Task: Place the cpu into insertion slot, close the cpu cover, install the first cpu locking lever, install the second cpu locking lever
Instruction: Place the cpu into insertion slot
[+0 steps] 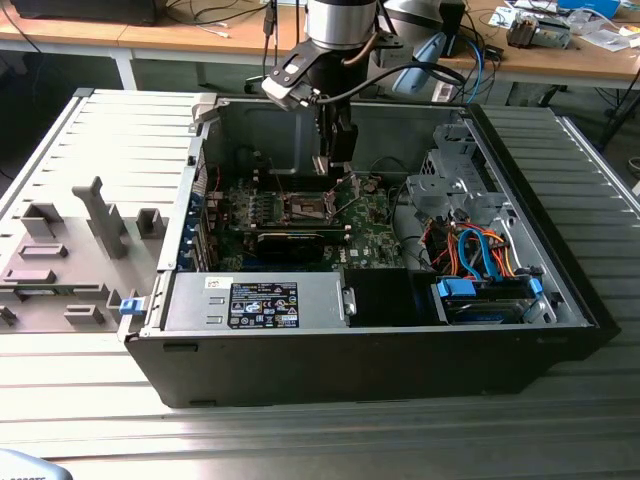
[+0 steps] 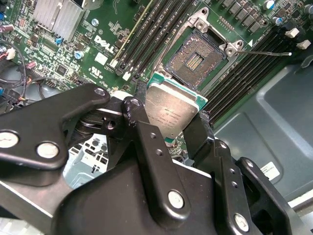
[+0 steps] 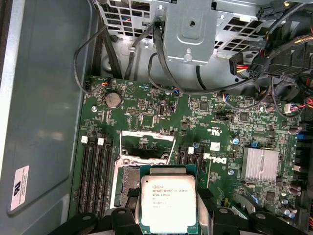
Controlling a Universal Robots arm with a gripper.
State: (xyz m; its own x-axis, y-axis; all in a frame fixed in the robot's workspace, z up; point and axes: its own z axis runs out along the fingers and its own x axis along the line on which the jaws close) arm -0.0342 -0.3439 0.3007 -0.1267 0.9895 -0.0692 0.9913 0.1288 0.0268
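Note:
My gripper [image 1: 334, 165] reaches down into the open computer case and hangs just above the green motherboard [image 1: 372, 228]. It is shut on the cpu [image 2: 171, 110], a flat square chip with a silvery top, pinched by two opposite edges between the black fingers [image 2: 142, 125]. The cpu [image 3: 168, 198] hovers tilted beside and above the insertion slot [image 2: 195, 55], a dark square recess with a metal rim. In the first wrist view the chip covers part of the insertion slot [image 3: 126, 185]. The cpu cover [image 3: 146, 143] stands swung open at the slot's far side. A thin locking lever [image 2: 266, 51] sticks out free.
Black memory slots [image 3: 95, 171] flank the socket on both sides. A finned heat sink [image 3: 259, 164] sits nearby. The metal drive cage [image 1: 455, 190] and orange and blue cables [image 1: 480, 255] crowd the exterior view's right. The power supply [image 1: 260, 305] lies along the case front.

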